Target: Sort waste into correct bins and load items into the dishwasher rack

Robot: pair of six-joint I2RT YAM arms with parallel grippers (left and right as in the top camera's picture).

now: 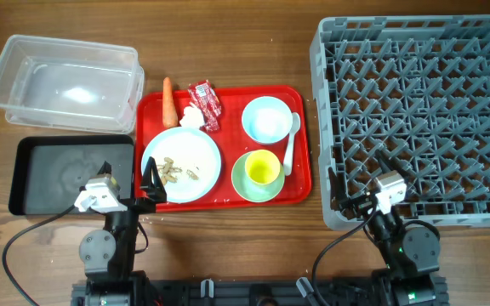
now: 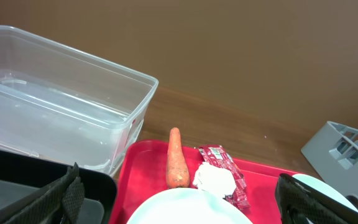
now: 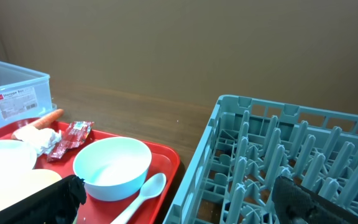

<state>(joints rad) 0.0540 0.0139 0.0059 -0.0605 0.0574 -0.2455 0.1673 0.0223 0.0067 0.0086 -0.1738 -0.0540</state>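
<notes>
Red flat plastic serving tray point(image 1: 156, 115) is what we're placing everything against, because all the waste and dishes are sitting on it and nothing is lying in either bin yet. The left gripper point(image 1: 128, 178) is hovering just off the tray's near left corner. The right gripper point(image 3: 178, 186) is hanging off its near right side, by the big square grey pegged dishwasher rack point(image 1: 424, 110). Both are holding their jaws spread wide with nothing between them.

Stuff we're worrying about:

- The small orange carrot point(image 1: 168, 100), red printed snack wrapper point(image 1: 205, 104) and crumpled white tissue point(image 1: 192, 119) are bunching up at the tray's far left corner, with the tissue touching the wrapper. One sloppy pinch is probably dragging a neighbour along into the wrong bin: the clear rectangular plastic tub point(image 1: 66, 85) is sitting off the tray's far left, the shallow black rectangular tray point(image 1: 49, 170) off its near left.
- Pale beige food scraps point(image 1: 175, 172) are lying on the light blue round plate point(image 1: 201, 146) at the tray's near left. Racking that plate first is likely dumping crumbs everywhere.
- The small yellow cup point(image 1: 263, 167) is sitting inside the pale green bowl point(image 1: 240, 184) at the tray's near right, so tilting the bowl is risking a tumbling cup.
- The white spoon point(image 1: 290, 144) is lying low along the tray's right rim beside the light blue bowl point(image 1: 266, 119), so we're expecting slips there.
</notes>
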